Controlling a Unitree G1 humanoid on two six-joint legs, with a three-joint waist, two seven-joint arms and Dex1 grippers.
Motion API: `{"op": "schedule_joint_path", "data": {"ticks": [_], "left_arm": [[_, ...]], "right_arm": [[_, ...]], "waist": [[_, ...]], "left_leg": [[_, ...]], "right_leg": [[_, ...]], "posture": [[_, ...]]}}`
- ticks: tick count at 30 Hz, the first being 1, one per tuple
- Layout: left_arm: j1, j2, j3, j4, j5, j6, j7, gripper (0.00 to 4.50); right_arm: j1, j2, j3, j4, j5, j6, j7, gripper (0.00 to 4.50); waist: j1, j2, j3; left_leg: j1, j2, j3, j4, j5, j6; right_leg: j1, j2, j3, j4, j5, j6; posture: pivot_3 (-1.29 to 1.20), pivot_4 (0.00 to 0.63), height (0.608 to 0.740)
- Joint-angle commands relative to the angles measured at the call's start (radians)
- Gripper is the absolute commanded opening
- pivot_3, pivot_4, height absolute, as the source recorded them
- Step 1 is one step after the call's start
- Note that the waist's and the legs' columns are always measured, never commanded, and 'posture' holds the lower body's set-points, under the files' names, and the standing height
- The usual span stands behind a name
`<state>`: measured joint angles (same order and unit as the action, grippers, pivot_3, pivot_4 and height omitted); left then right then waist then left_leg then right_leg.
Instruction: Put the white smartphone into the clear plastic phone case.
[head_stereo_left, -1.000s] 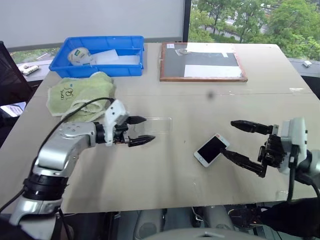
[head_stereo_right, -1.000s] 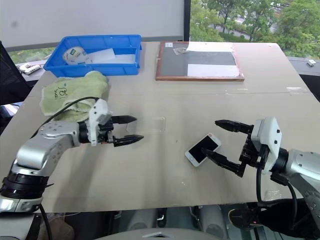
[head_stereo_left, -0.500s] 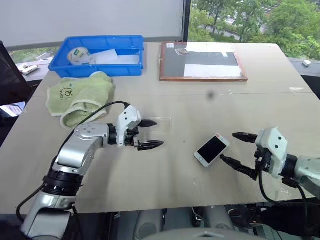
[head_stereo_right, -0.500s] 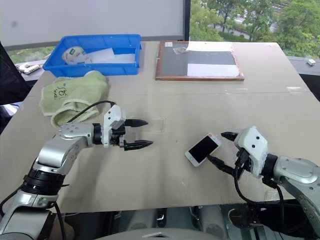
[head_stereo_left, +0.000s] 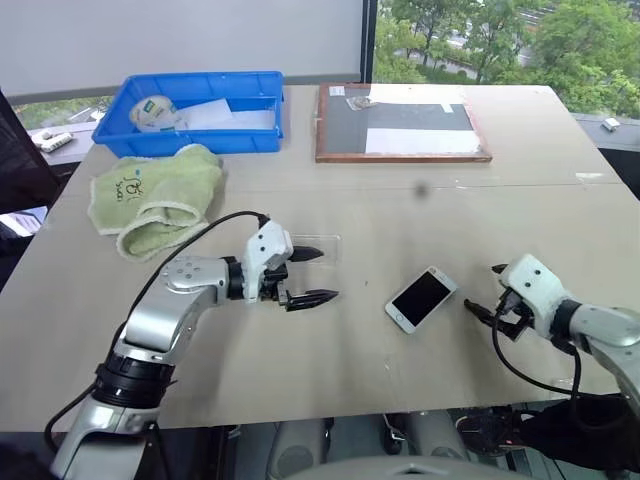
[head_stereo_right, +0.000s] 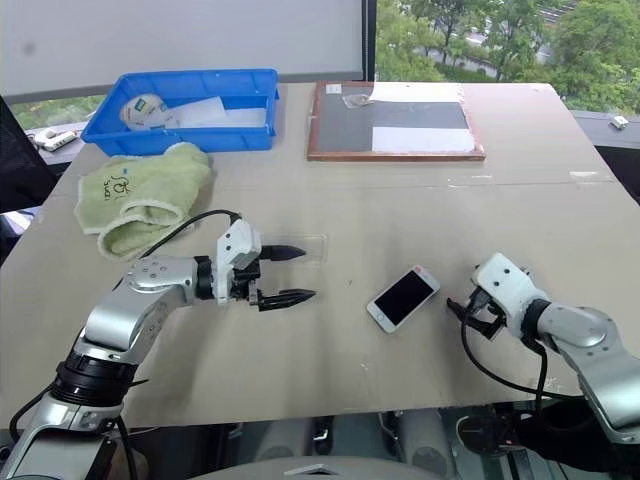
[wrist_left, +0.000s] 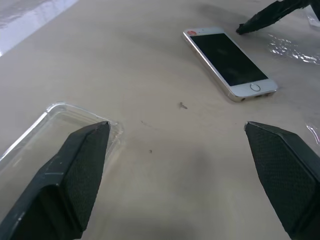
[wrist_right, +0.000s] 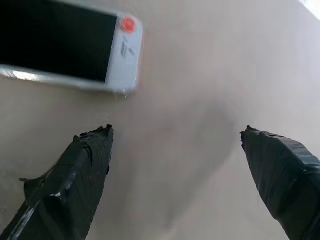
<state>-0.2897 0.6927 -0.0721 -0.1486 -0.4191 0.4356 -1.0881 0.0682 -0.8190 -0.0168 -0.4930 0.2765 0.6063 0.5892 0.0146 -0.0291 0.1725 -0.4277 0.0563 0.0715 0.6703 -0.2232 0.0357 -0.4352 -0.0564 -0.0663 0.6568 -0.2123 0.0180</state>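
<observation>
Left eye view — beige table (head_stereo_left: 400, 380) by windows (head_stereo_left: 500, 40), trees outside.

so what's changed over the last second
The right tool dropped toward the table and drew back from the phone toward the robot's right, still open. The left tool slid right along the clear case, open too. Phone, case, towel and blue bin stayed put.

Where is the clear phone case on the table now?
The clear case lies flat on the table, by the open left gripper, left of the white phone.
</observation>
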Motion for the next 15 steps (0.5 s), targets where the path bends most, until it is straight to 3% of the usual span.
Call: {"op": "schedule_joint_path", "data": {"ticks": [1, 8, 15], "left_arm": [[0.028, 0.012, 0.049, -0.062, -0.049, 0.004, -0.013, 4.46], [0.038, 0.006, 0.041, -0.111, -0.078, 0.074, 0.019, 4.46], [-0.077, -0.048, 0.004, -0.122, -0.112, 0.228, 0.093, 4.46]], "right_arm": [[-0.007, 0.028, -0.031, -0.068, 0.115, 0.091, 0.05, 4.5], [-0.021, 0.018, 0.027, -0.036, 0.01, 0.063, 0.024, 4.5], [-0.039, 0.039, 0.02, -0.06, 0.012, 0.079, 0.033, 4.5]], "waist": [[0.0, 0.0, 0.0], [0.002, 0.0, 0.0], [0.003, 0.0, 0.0]], "left_leg": [[0.0, 0.0, 0.0, 0.0, 0.0, 0.0], [-0.001, 0.0, 0.0, 0.0, 0.0, 0.0], [0.0, -0.001, 0.0, 0.001, 0.0, 0.0]], "right_leg": [[0.0, 0.0, 0.0, 0.0, 0.0, 0.0], [0.0, -0.002, 0.0, -0.001, 0.0, 0.0], [0.0, -0.001, 0.0, 0.001, 0.0, 0.0]], "posture": [[0.0, 0.15, 0.74], [0.0, 0.15, 0.74], [0.0, 0.15, 0.74]]}}
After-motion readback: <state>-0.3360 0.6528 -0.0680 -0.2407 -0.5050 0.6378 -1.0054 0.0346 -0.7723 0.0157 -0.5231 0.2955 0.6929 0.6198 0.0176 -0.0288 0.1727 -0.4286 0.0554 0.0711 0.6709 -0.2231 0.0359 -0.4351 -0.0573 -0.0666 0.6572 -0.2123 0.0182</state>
